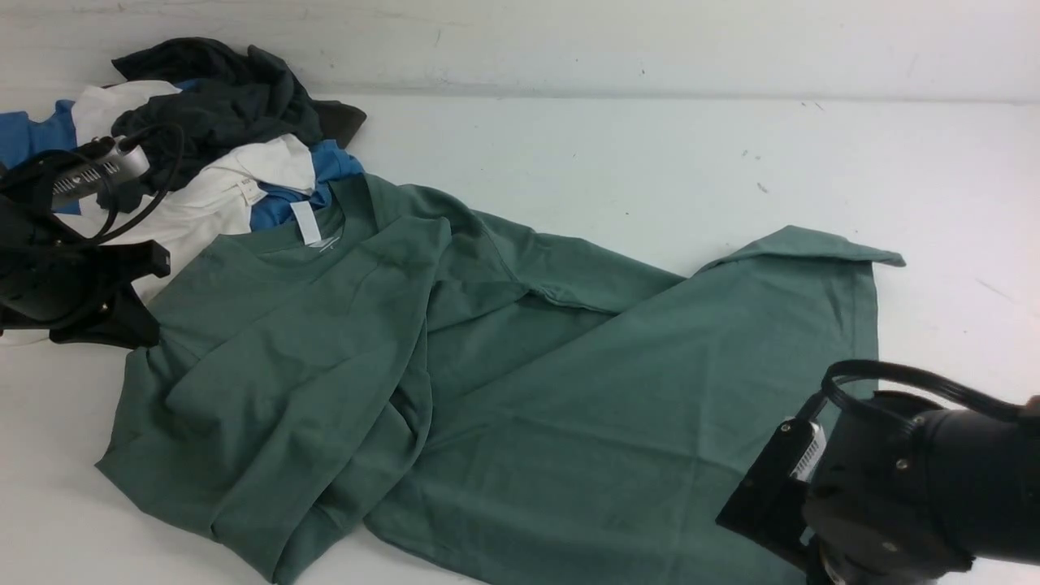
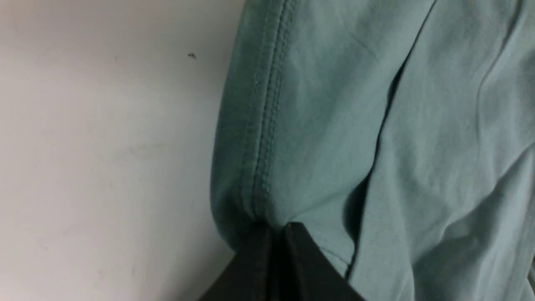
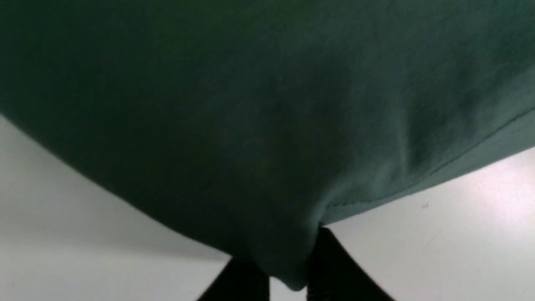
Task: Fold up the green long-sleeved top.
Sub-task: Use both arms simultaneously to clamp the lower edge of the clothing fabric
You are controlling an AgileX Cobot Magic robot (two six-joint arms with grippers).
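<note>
The jaws of the left gripper [image 2: 279,229] are pressed together on the green top [image 1: 520,366], pinching it right at a double-stitched hem [image 2: 267,125], with the cloth puckering into the fingertips. The right gripper [image 3: 288,271] has its jaws clamped on a bunched fold at another edge of the top; in its wrist view the cloth sags clear of the desk [image 1: 650,162] with shadow beneath it (so we take it as lifted, not merely touched).

The top lies crumpled across the near half of the desk, running from the left edge toward the near right corner. Its collar and white neck tag [image 1: 306,223] point to the far left corner, where they touch a pile of clothes [image 1: 211,138] in black, white and blue. One flap is turned over toward the right edge.

We judge that both arms grip outer edges, well apart, so the cloth can be pulled taut and spread flat before any fold. Folding proper looks not yet begun. The main risk we see is dragging the neighbouring pile along.
</note>
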